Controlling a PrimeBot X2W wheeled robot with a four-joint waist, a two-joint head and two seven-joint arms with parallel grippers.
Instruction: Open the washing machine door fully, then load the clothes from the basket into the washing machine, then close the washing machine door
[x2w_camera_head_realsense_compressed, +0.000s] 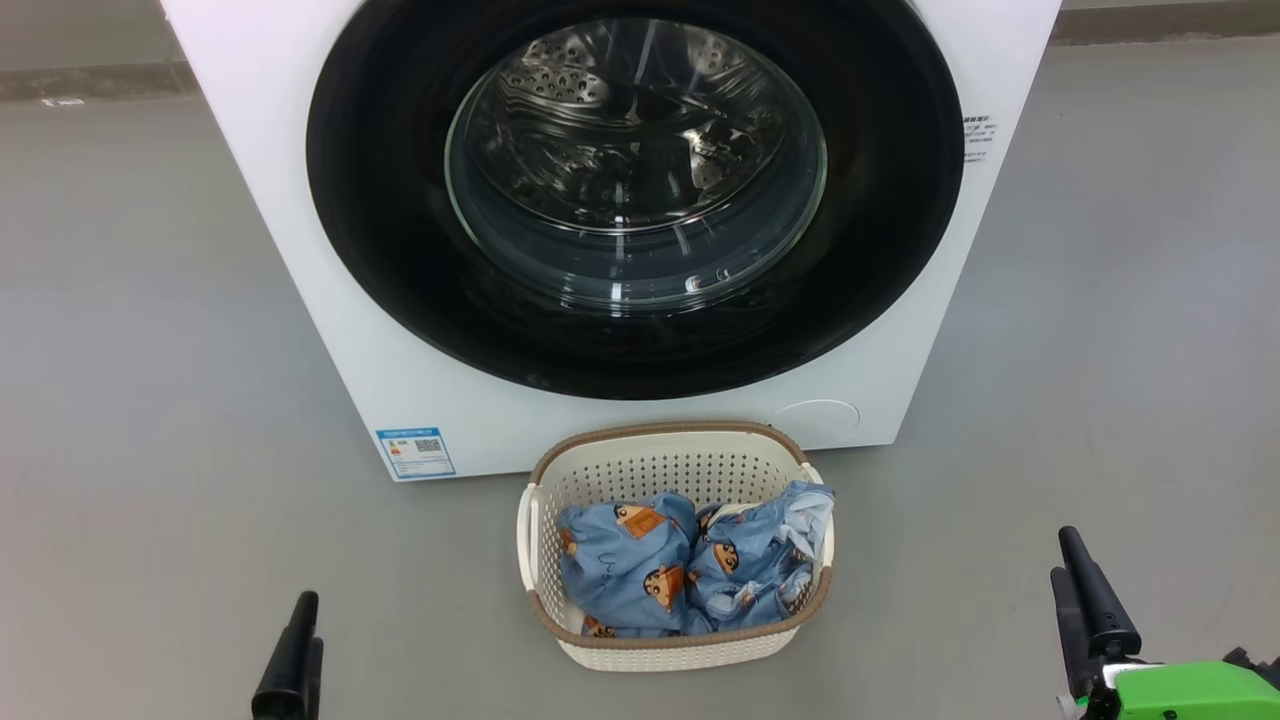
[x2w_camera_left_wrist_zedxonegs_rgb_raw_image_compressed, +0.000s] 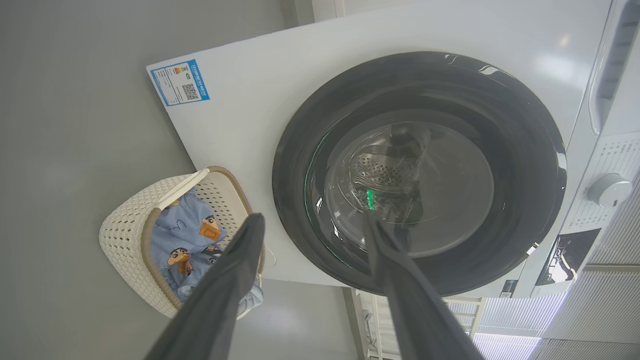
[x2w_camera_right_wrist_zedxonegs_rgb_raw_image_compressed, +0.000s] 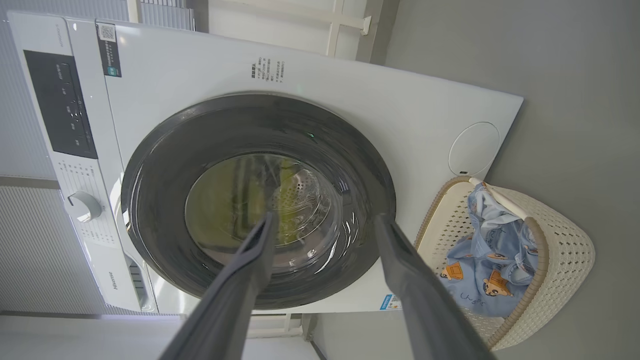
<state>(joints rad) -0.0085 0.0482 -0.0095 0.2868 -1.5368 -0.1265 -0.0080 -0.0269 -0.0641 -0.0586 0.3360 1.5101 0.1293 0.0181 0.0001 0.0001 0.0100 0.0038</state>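
Note:
The white washing machine (x2w_camera_head_realsense_compressed: 340, 300) stands on the floor in front of me. Its round black door (x2w_camera_head_realsense_compressed: 380, 250), with a clear glass bowl (x2w_camera_head_realsense_compressed: 635, 170) at the centre, lies shut flat against the front. Just before it sits the cream basket (x2w_camera_head_realsense_compressed: 660, 650), holding light-blue clothes (x2w_camera_head_realsense_compressed: 640, 565) with orange-brown figures. My left gripper (x2w_camera_head_realsense_compressed: 305, 610) hovers low at the left of the basket, and my right gripper (x2w_camera_head_realsense_compressed: 1065, 555) low at its right. Both are well apart from it. In the wrist views the left gripper (x2w_camera_left_wrist_zedxonegs_rgb_raw_image_compressed: 312, 217) and the right gripper (x2w_camera_right_wrist_zedxonegs_rgb_raw_image_compressed: 325, 217) are open, nothing between the fingers.
Grey floor (x2w_camera_head_realsense_compressed: 150, 350) spreads on both sides of the machine and basket. A blue label (x2w_camera_head_realsense_compressed: 415, 452) and a round cover (x2w_camera_head_realsense_compressed: 818, 418) mark the machine's lower front. The control panel with a knob (x2w_camera_right_wrist_zedxonegs_rgb_raw_image_compressed: 84, 206) runs along the machine's top.

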